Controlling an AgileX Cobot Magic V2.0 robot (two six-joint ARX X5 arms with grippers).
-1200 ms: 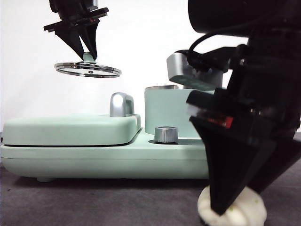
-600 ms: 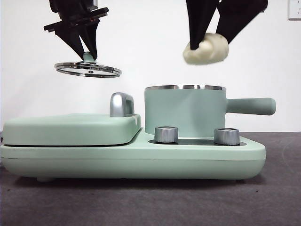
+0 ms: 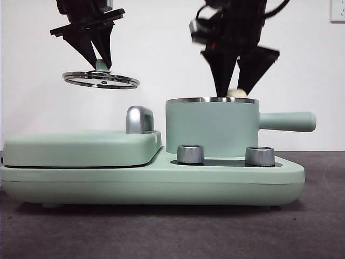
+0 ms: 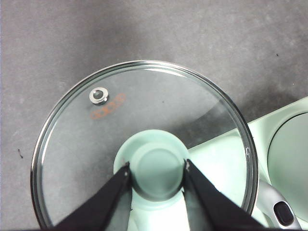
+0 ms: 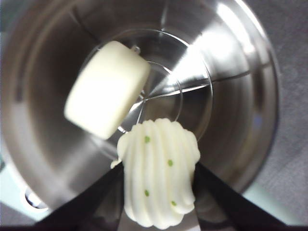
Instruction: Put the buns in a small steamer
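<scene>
At the left, the left gripper hangs high above the flat mint-green griddle cover, its black jaws clenched on the green knob of the round glass lid with steel rim, which it holds level in the air. Toward the right end of the mint-green cooker base stands the small mint-green cylindrical steamer with a steel rim and a long straight side handle, open at the top. The right gripper reaches down at its mouth, jaws closed around the ridged cream-white bun with green specks; from the front only a pale sliver of that bun shows just above the rim. Inside, the smooth plain cream-white bun already lies on the wire rack, tilted toward one wall. Both buns look light, soft and easily dented, so a gentle hold across the ridged one's flanks seems right, and letting it go low should keep it from bouncing. There appears to be free room on the rack beside the plain bun for it.
</scene>
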